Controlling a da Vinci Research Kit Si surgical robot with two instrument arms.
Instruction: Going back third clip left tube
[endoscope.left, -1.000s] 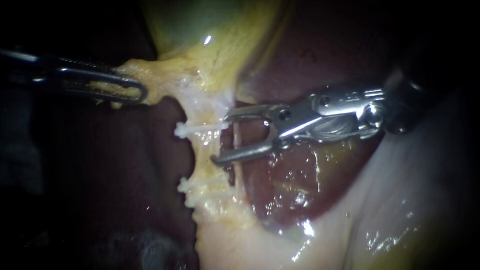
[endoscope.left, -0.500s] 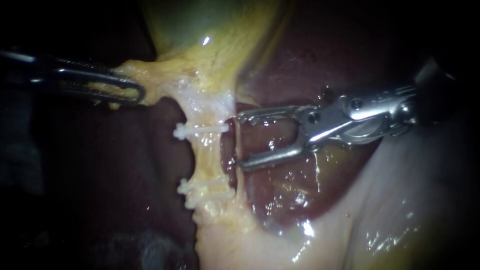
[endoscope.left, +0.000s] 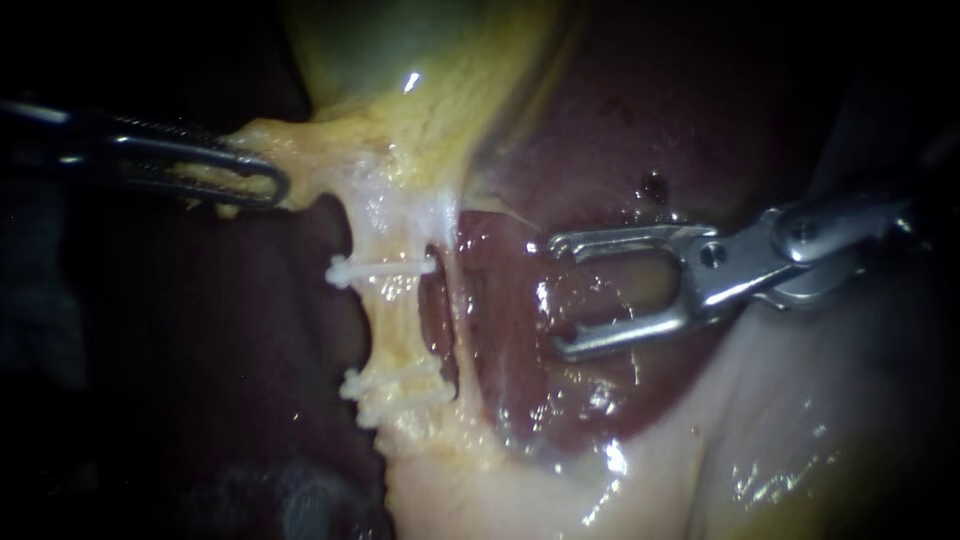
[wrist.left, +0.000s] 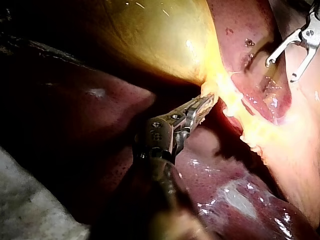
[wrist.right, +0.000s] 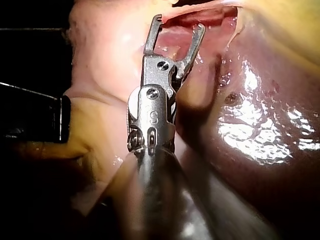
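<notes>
The left tube (endoscope.left: 395, 322), a pale yellow strand, runs down from the gallbladder (endoscope.left: 420, 70). One white clip (endoscope.left: 382, 268) crosses it high up, and two more clips (endoscope.left: 395, 388) sit close together lower down. A thinner right tube (endoscope.left: 455, 325) runs just beside it. My right instrument (endoscope.left: 558, 296) is to the right of both tubes, over the liver (endoscope.left: 600, 150), its jaws open and empty; they also show empty in the right wrist view (wrist.right: 178, 24). My left instrument (endoscope.left: 250, 182) is shut on yellow tissue at the gallbladder's neck and holds it leftward (wrist.left: 207, 102).
Pale glistening tissue (endoscope.left: 780, 440) fills the lower right. A small dark spot (endoscope.left: 652, 186) marks the liver above the right jaws. A dark shape (wrist.right: 35, 117) lies beside my right instrument in the right wrist view.
My right instrument has drawn back to the right, from straddling the tubes near the upper clip to over the liver, jaws still open. The tubes swung slightly left. The left instrument has held still.
</notes>
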